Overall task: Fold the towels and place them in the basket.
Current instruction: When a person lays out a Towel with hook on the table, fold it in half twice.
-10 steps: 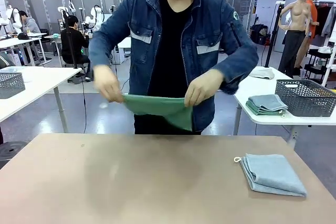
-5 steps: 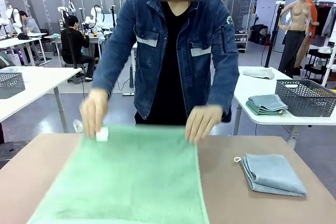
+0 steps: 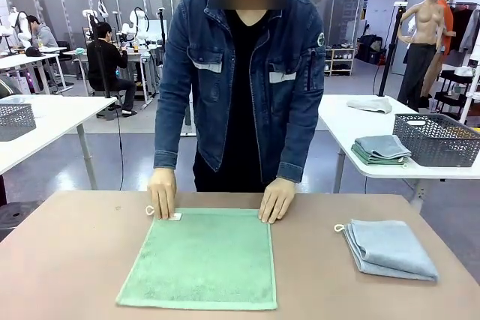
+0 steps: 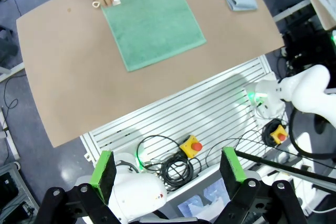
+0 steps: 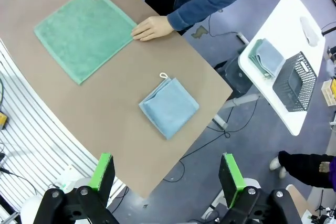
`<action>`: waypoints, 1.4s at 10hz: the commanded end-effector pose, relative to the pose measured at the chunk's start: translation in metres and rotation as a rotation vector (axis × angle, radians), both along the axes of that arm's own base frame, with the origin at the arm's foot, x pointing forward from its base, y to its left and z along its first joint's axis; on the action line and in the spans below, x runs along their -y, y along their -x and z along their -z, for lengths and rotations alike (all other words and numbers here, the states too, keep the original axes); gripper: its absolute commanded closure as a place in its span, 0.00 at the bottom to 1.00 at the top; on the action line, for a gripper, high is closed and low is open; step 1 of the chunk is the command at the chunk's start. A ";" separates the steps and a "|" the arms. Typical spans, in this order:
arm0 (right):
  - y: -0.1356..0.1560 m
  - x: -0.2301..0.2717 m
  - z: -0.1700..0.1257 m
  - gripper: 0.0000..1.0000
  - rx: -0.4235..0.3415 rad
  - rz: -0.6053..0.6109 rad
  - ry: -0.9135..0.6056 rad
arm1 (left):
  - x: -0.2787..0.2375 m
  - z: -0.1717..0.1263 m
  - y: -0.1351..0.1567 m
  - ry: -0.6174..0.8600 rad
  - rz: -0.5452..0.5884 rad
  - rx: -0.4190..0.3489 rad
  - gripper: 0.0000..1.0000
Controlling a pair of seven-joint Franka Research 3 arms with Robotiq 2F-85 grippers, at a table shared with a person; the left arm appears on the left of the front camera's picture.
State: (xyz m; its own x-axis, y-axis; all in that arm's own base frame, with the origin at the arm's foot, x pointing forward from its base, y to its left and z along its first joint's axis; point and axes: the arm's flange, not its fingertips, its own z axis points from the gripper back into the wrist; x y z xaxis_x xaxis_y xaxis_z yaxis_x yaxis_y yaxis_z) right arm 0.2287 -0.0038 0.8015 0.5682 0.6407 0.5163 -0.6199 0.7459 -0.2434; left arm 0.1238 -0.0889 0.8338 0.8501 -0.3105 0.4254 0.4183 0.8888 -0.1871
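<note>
Front view: the green towel [image 3: 201, 260] lies spread flat, one layer, in the lower centre of the frame on the brown counter [image 3: 67, 260]. Its edges run roughly square to the counter's near edge. A small white loop [image 3: 150, 210] sticks out at its upper-left corner, with a white tag [image 3: 176, 216] just beside it.

The person stands at the far side in a denim jacket. One hand [image 3: 163, 191] presses the towel's upper-left corner by the tag. The other hand [image 3: 276, 200] rests its fingertips on the upper-right corner.

The blue-grey towel [image 3: 390, 249] sits folded at the lower right of the frame, well apart from the green one. Its white loop [image 3: 339, 228] points toward the upper left.

A mesh basket [image 3: 439, 140] stands on a white side table [image 3: 352, 121] at the right edge, next to a stack of folded towels [image 3: 381, 149].

Left wrist view: the left tool [image 4: 167, 167] hangs high above the robot's side of the counter. Its green pads are spread wide with nothing between them. Below it we see cables and a yellow box with a red button [image 4: 191, 145]. The green towel fills the upper centre.

Right wrist view: the right tool [image 5: 167, 174] is also high up, pads wide apart and holding nothing. The blue-grey towel is at mid-frame and the green towel at the upper left.
</note>
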 end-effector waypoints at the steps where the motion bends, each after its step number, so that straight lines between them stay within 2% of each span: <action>1: -0.001 0.001 -0.002 0.00 0.001 0.021 0.003 | 0.001 -0.003 0.006 -0.001 0.010 0.012 0.00; 14: -0.001 0.001 -0.002 0.00 0.001 0.021 0.003 | 0.000 0.000 0.000 0.000 0.000 0.000 0.00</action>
State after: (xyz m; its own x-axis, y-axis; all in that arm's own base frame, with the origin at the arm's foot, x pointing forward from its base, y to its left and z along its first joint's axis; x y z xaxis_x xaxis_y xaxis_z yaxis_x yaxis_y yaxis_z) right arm 0.2289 -0.0040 0.8014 0.5680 0.6423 0.5146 -0.6202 0.7450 -0.2454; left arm 0.1247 -0.0889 0.8333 0.8512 -0.3100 0.4234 0.4174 0.8891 -0.1880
